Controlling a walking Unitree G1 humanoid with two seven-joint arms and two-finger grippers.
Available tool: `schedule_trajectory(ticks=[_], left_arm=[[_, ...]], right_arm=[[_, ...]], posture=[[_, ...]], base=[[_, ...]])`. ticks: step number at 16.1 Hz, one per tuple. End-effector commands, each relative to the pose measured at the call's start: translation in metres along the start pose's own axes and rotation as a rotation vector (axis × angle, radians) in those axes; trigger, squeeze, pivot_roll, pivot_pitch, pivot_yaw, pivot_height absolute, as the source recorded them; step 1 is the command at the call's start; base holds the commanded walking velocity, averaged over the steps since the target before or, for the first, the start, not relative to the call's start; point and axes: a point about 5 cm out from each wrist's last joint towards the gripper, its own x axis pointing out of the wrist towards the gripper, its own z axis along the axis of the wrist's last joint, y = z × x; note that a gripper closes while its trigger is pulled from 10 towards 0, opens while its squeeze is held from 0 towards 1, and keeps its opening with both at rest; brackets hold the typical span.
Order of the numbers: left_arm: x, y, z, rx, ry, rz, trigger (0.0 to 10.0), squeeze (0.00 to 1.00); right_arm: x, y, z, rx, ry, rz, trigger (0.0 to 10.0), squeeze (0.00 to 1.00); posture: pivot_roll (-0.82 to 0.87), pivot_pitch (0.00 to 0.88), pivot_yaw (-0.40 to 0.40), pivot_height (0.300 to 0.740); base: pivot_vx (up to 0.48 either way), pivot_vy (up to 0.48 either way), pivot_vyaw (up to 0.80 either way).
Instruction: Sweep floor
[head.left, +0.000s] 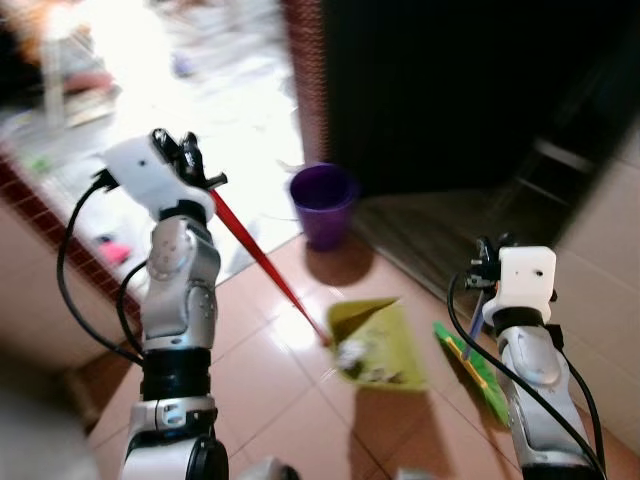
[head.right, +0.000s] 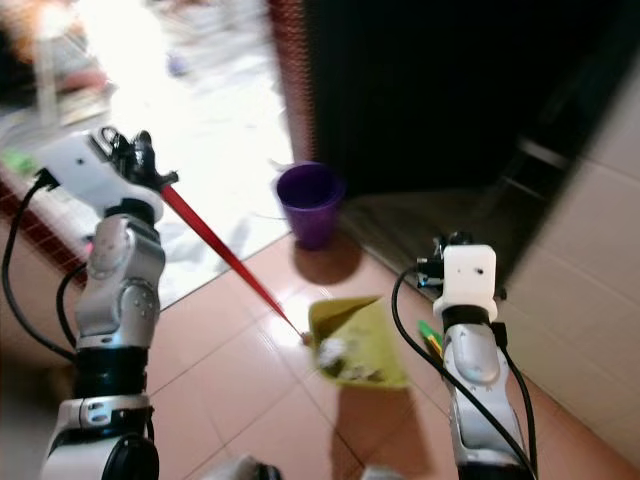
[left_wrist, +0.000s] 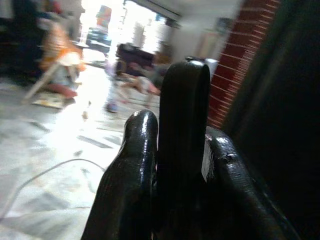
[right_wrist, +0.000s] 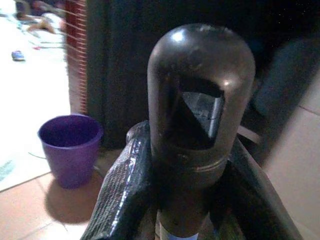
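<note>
A yellow-green dustpan (head.left: 375, 345) is held above the orange floor tiles with white and grey litter (head.left: 355, 358) in it. Its long red handle (head.left: 265, 262) slopes up to my left gripper (head.left: 190, 160), which is shut on the handle's black top end (left_wrist: 182, 145). My right gripper (head.left: 482, 268) is shut on a broom's handle, whose black hollow cap (right_wrist: 200, 115) sticks out between the fingers. The broom's green head (head.left: 470, 365) lies low by the dustpan's right side, partly hidden by my right arm.
A purple bucket (head.left: 322, 205) stands on the tiles beyond the dustpan, beside a brick pillar (head.left: 308, 70) and a dark doorway (head.left: 470, 90). To the left a bright, littered area (head.left: 200, 90) lies past a low tiled edge. A pale tiled wall (head.left: 610, 240) rises on the right.
</note>
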Motion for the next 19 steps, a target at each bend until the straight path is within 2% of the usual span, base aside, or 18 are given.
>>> schedule_trajectory(ticks=[1, 3, 5, 7, 10, 13, 15, 19], left_arm=[[0.006, 0.000, 0.022, -0.012, -0.092, 0.012, 10.0, 0.00], [0.011, -0.002, 0.031, -0.023, -0.122, 0.028, 10.0, 0.00], [0.020, 0.000, 0.049, -0.030, -0.182, 0.057, 10.0, 0.00], [0.024, -0.001, 0.055, -0.042, -0.197, 0.058, 10.0, 0.00], [0.028, -0.005, 0.061, -0.071, -0.210, 0.060, 10.0, 0.00], [0.031, -0.011, 0.069, -0.078, -0.238, 0.056, 10.0, 0.00], [0.033, -0.013, 0.072, -0.055, -0.259, 0.052, 10.0, 0.00], [0.033, -0.022, 0.066, -0.049, -0.226, 0.022, 10.0, 0.00]], right_arm=[[0.003, 0.011, 0.010, 0.043, -0.051, 0.035, 10.0, 0.00], [0.003, 0.012, 0.010, 0.047, -0.050, 0.038, 10.0, 0.00], [0.004, 0.014, 0.010, 0.046, -0.054, 0.045, 10.0, 0.00], [0.003, 0.014, 0.011, 0.041, -0.058, 0.047, 10.0, 0.00], [0.001, 0.016, 0.008, 0.047, -0.052, 0.051, 10.0, 0.00], [0.001, 0.017, 0.007, 0.060, -0.045, 0.055, 10.0, 0.00], [0.001, 0.020, 0.006, 0.066, -0.040, 0.063, 10.0, 0.00], [-0.001, 0.025, 0.005, 0.096, -0.024, 0.080, 10.0, 0.00]], posture=[[-0.16, 0.000, 0.080, 0.740], [-0.16, 0.000, 0.078, 0.740], [-0.16, 0.000, 0.079, 0.740], [-0.16, 0.000, 0.082, 0.740], [-0.16, 0.000, 0.086, 0.740], [-0.16, 0.000, 0.087, 0.740], [-0.16, 0.000, 0.086, 0.740], [-0.15, 0.000, 0.089, 0.740]], base=[[0.330, 0.349, 0.00], [0.330, 0.349, 0.00], [0.332, 0.347, 0.00], [0.345, 0.332, 0.32], [0.378, 0.292, 0.57], [0.411, 0.245, 0.00], [0.431, 0.000, 0.00], [0.478, 0.000, -0.20]])
